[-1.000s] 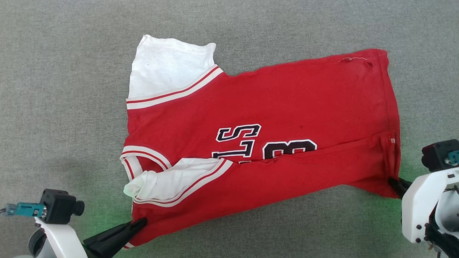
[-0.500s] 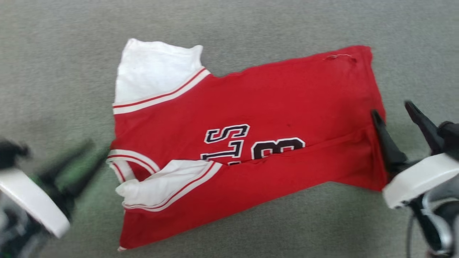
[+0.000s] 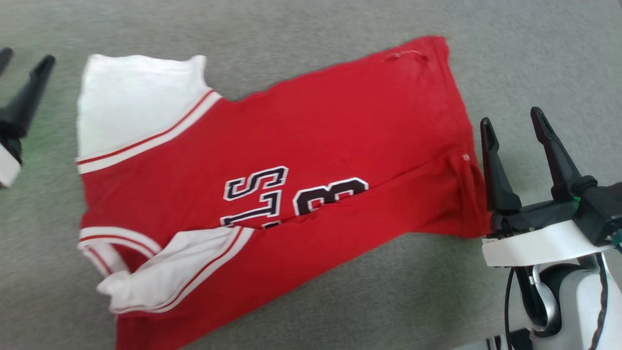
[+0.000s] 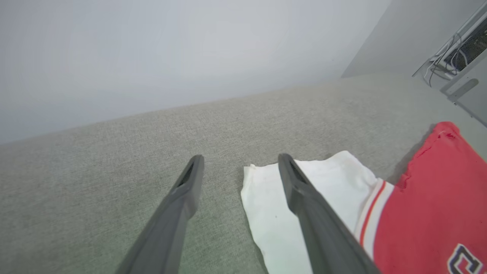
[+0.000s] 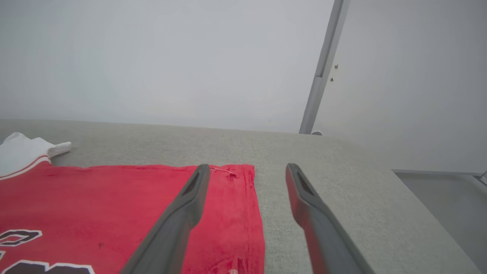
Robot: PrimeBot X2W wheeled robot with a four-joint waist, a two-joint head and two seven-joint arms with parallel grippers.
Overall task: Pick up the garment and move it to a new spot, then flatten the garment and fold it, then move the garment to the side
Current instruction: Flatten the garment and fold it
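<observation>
The garment (image 3: 311, 141), red with white sleeves and dark lettering, lies flat on the grey fabric surface (image 3: 311, 29). Its near long edge is folded over up to the lettering. My left gripper (image 3: 24, 61) hovers open beside the far white sleeve (image 3: 131, 97), holding nothing. In the left wrist view, the open left gripper (image 4: 240, 158) has one finger (image 4: 304, 198) over the sleeve's edge (image 4: 266, 213) of the garment (image 4: 418, 198). My right gripper (image 3: 511, 119) stands open by the hem. In the right wrist view, the right gripper (image 5: 247, 167) straddles the hem's edge of the garment (image 5: 95, 198).
Pale walls rise behind the grey surface. A metal post (image 5: 321, 72) stands at the far right, and the surface's right edge (image 5: 418, 198) drops to a lower grey ledge. Cables and a frame (image 4: 456, 57) sit beyond the far corner.
Both grippers have let go of the garment's near edge, opened and moved up toward its far side. The head camera has also shifted, so the garment sits further left.
</observation>
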